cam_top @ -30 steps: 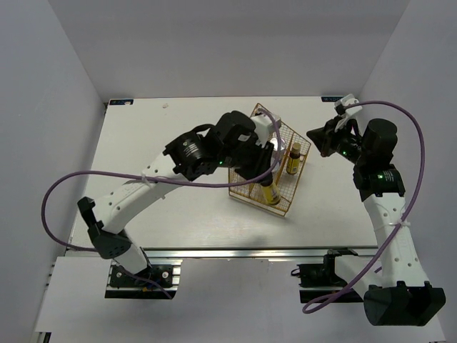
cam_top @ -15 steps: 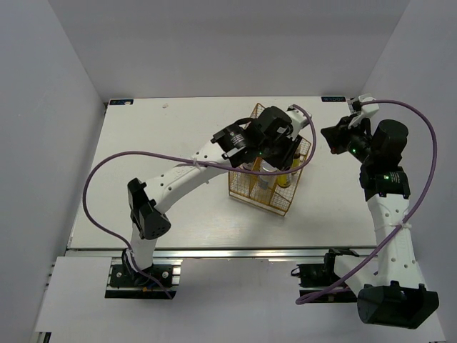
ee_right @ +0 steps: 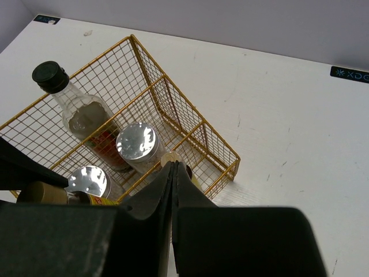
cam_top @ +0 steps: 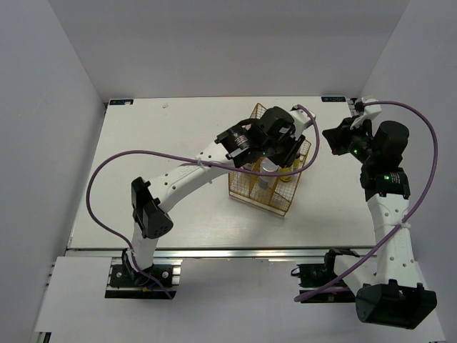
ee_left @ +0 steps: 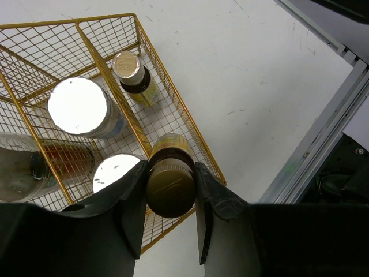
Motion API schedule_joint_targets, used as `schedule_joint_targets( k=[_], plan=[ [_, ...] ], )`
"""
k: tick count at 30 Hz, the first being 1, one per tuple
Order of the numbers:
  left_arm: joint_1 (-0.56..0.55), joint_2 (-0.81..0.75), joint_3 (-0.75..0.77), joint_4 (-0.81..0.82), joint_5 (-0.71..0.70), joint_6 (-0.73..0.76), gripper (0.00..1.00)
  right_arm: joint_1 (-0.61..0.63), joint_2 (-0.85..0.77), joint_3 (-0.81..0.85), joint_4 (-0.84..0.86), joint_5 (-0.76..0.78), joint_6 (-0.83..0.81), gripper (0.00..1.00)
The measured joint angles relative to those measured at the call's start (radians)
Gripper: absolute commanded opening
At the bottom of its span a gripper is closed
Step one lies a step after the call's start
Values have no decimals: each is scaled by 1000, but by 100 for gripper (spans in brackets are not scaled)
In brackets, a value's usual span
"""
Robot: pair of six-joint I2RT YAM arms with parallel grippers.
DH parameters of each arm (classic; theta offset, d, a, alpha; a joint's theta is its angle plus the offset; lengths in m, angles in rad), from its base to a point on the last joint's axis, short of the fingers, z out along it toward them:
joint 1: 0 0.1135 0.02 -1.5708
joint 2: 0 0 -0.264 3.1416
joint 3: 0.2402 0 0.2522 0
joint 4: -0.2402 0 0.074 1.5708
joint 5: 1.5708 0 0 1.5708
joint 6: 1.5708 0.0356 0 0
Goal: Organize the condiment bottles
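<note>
At basket (ee_left: 136,30) corner, lower centre: left claw (ee_left: 170,171) clamped amber bottle (ee_left: 170,189) by its cap.
Right claw (ee_right: 173,168): pinched closed, holding nothing.

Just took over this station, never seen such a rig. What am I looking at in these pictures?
Two robot arms stand at the near edge of a white table. The wide picture looks down from above and behind them. The other two come from a camera on each wrist, so the dark shapes low in those are that arm's own fingers. On the table sits a gold wire basket holding an amber bottle, two silver-lidded white bottles and a clear red-labelled bottle. The left pincer grips a second amber bottle around its cap at a corner compartment. The right pincer is shut, holding nothing.
</note>
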Motion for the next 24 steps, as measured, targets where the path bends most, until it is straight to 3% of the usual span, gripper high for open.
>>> schedule_joint_targets(
  k=[24],
  plan=[
    [0,82,-105,64,57,14,0,-21,6,-25,0,-5,24,0]
  ],
)
